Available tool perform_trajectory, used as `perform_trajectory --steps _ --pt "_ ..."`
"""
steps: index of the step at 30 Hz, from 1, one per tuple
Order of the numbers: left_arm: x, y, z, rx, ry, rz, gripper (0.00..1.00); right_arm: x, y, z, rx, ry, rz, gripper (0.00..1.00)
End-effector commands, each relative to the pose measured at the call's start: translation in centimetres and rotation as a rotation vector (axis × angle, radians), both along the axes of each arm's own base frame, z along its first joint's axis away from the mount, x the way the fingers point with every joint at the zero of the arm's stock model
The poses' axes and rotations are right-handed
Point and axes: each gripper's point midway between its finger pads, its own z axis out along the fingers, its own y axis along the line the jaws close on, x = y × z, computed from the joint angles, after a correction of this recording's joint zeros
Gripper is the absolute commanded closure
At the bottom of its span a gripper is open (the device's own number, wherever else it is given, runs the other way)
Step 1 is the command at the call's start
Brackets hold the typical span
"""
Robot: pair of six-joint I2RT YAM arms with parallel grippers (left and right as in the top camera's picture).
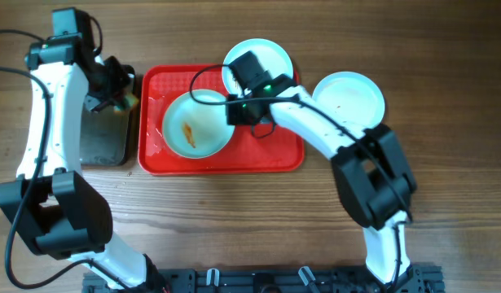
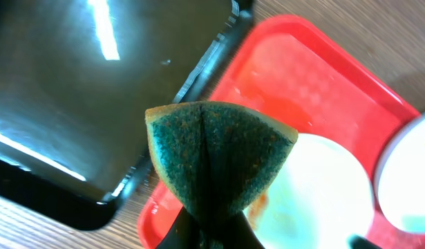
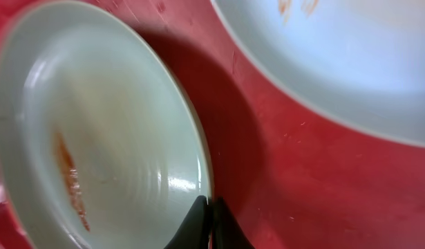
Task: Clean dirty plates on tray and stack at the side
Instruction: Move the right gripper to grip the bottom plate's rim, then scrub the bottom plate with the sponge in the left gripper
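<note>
Holding position on the red tray: smeared plate, with an orange streak. Your right gripper is pinched together on its right rim. Second plate: overlapping the tray's far rim. Third plate: on the table, right of the tray. Your left gripper: clamped on a folded green sponge, over the black pan's tray-side edge.

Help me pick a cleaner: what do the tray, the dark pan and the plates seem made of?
The tray: likely plastic, red, matte, finely textured with faint scratches. The dark pan: probably metal, smooth and glossy, since it mirrors bright lights. The plates: glazed ceramic or melamine, the look leaves that open; pale, smooth, with soft highlights.
</note>
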Motion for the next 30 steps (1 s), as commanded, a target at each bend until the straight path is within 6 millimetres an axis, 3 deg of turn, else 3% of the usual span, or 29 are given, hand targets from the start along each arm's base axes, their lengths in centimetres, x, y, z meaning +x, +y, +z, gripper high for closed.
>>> perform_trajectory --steps 1,2,4,7,11,17,23,30 --pt "0.0 -2.5 -0.1 -0.045 0.003 -0.082 0.96 0.4 0.2 -1.4 -0.01 0.011 -0.038 0.94" --pt "0.1 -3.3 -0.1 -0.061 0.001 -0.098 0.96 0.6 0.4 -1.3 -0.004 -0.003 -0.02 0.81" --pt "0.1 -4.6 -0.2 -0.068 0.005 -0.125 0.96 1.5 0.7 -0.8 0.021 -0.035 -0.022 0.67" --pt "0.1 -6.3 -1.2 -0.081 0.036 -0.122 0.96 2.9 1.3 -0.1 0.048 -0.1 -0.021 0.65" --pt "0.1 -7.7 -3.7 -0.086 0.102 -0.149 0.96 3.6 1.0 -0.1 0.033 -0.131 -0.034 0.73" --pt "-0.3 -9.4 -6.9 -0.087 0.19 -0.188 0.96 3.0 1.5 -2.7 0.045 -0.077 -0.02 0.95" --pt "-1.0 -10.3 -8.9 -0.086 0.256 -0.207 0.96 3.7 1.7 -2.6 0.07 -0.08 -0.074 0.96" --pt "-1.0 -10.3 -8.9 -0.087 0.257 -0.202 0.96 3.6 0.7 -3.0 0.07 -0.017 -0.22 0.96"
